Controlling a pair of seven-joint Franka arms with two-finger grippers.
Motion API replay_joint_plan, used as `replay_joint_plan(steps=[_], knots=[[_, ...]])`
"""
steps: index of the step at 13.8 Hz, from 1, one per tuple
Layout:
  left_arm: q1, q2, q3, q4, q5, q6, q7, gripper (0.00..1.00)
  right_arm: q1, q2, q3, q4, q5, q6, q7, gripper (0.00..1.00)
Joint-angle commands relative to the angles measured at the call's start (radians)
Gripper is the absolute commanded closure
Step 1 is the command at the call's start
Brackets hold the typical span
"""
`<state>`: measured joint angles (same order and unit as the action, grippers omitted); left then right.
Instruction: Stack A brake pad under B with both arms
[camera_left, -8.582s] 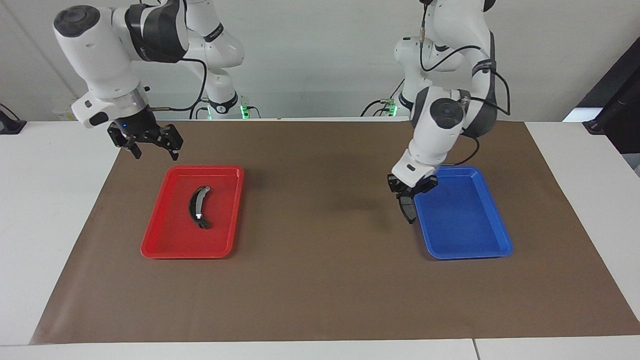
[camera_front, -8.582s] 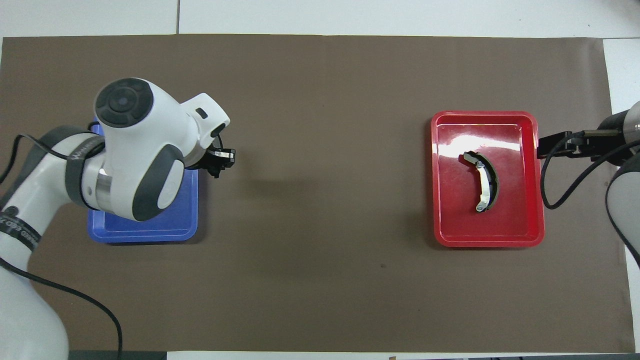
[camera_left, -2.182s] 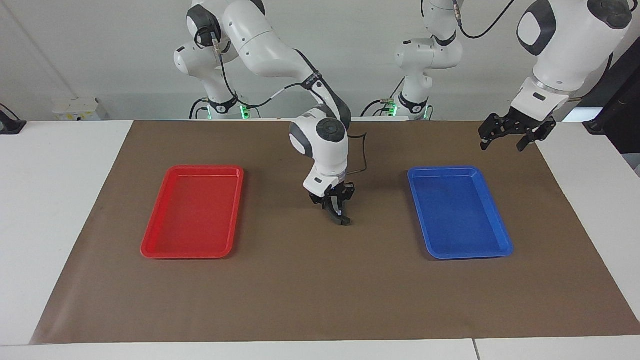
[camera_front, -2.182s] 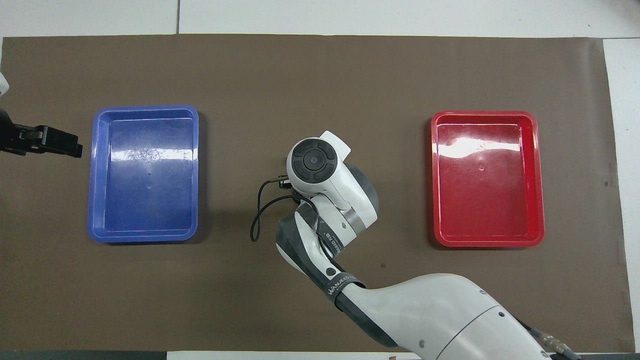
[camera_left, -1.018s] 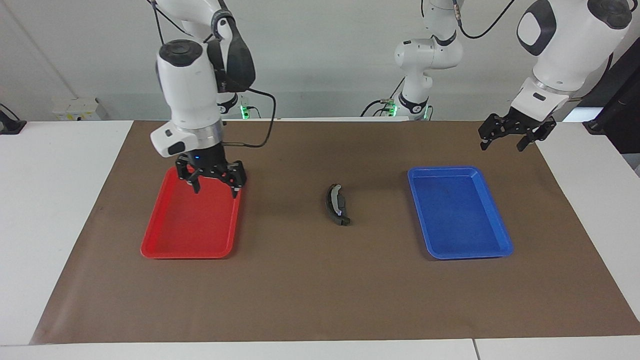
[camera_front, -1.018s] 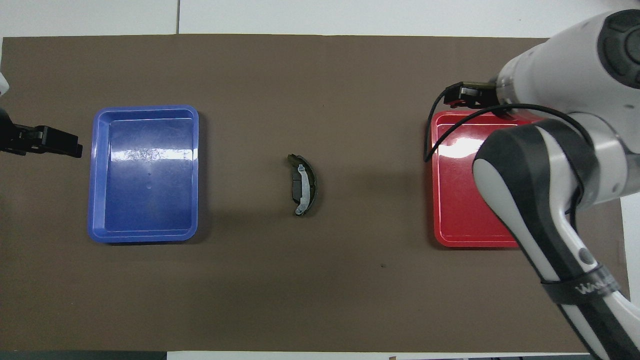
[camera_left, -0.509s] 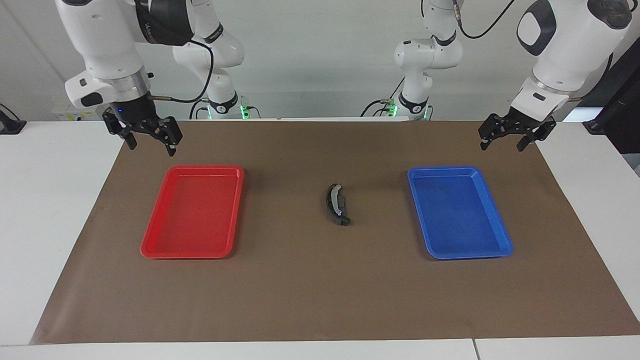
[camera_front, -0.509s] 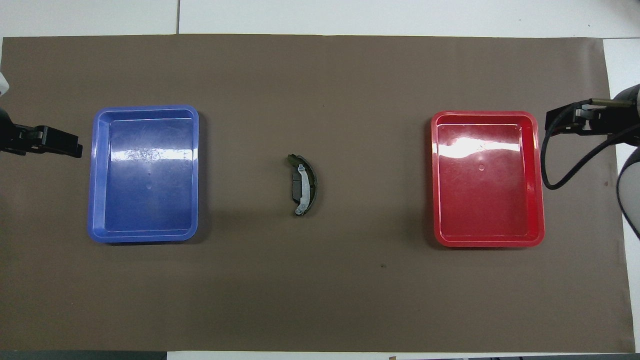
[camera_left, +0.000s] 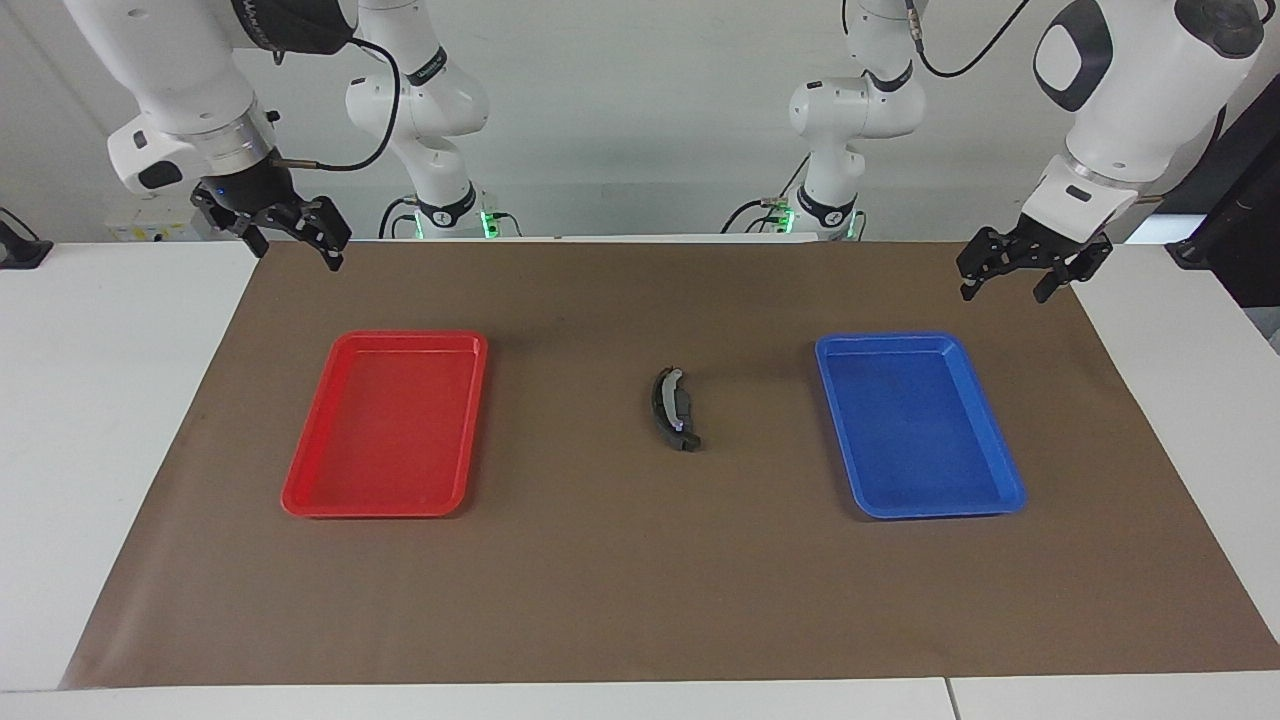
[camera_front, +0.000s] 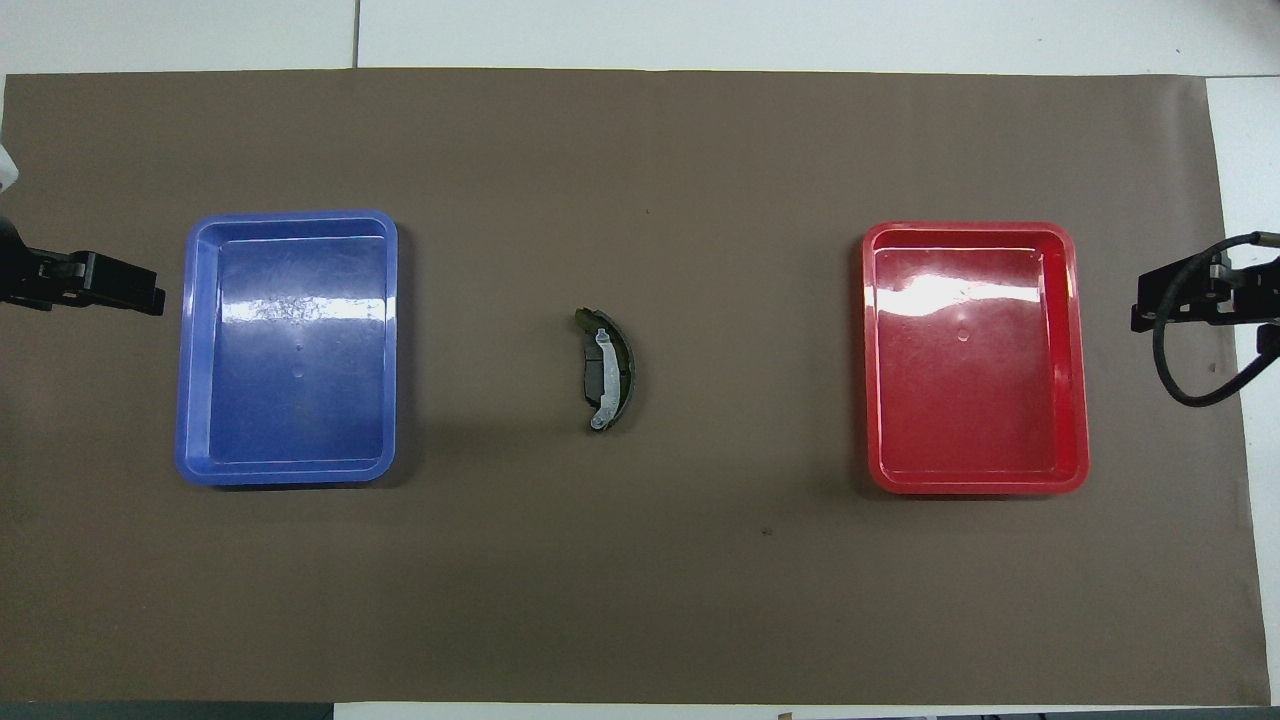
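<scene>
B (camera_left: 662, 412), the black crescent pad with a pale grey rim, lies on the A brake pad (camera_left: 687, 404) on the brown mat between the two trays. In the overhead view B (camera_front: 622, 368) covers most of A (camera_front: 590, 375), whose flat dark-grey edge shows toward the blue tray. My right gripper (camera_left: 295, 255) is open and empty, raised over the mat's edge at the right arm's end; it also shows in the overhead view (camera_front: 1145, 300). My left gripper (camera_left: 1002, 290) is open and empty, waiting over the mat's edge at the left arm's end, and it shows in the overhead view (camera_front: 150, 293).
An empty red tray (camera_left: 300, 500) lies toward the right arm's end and an empty blue tray (camera_left: 1010, 495) toward the left arm's end. The brown mat (camera_left: 640, 600) covers most of the white table.
My right arm set B on A at the mat's middle, let go, then drew back past the red tray and up to the mat's edge. The left gripper has stayed still for the last two seconds.
</scene>
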<state>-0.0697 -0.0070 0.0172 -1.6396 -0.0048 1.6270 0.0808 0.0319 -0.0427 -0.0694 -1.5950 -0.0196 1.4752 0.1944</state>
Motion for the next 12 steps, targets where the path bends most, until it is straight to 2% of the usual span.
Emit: replay_joint_plan(steps=[1, 7, 12], knots=[[0.008, -0.019, -0.002, -0.022, 0.002, 0.005, 0.007, 0.00, 0.023, -0.008, -0.044, -0.003, 0.023, -0.006, -0.029, 0.00], [0.008, -0.019, -0.002, -0.022, 0.002, 0.005, 0.007, 0.00, 0.037, 0.018, -0.033, 0.063, 0.021, -0.047, -0.033, 0.00], [0.008, -0.019, -0.002, -0.022, 0.002, 0.005, 0.007, 0.00, 0.029, 0.018, -0.035, 0.049, 0.004, 0.025, -0.125, 0.00]])
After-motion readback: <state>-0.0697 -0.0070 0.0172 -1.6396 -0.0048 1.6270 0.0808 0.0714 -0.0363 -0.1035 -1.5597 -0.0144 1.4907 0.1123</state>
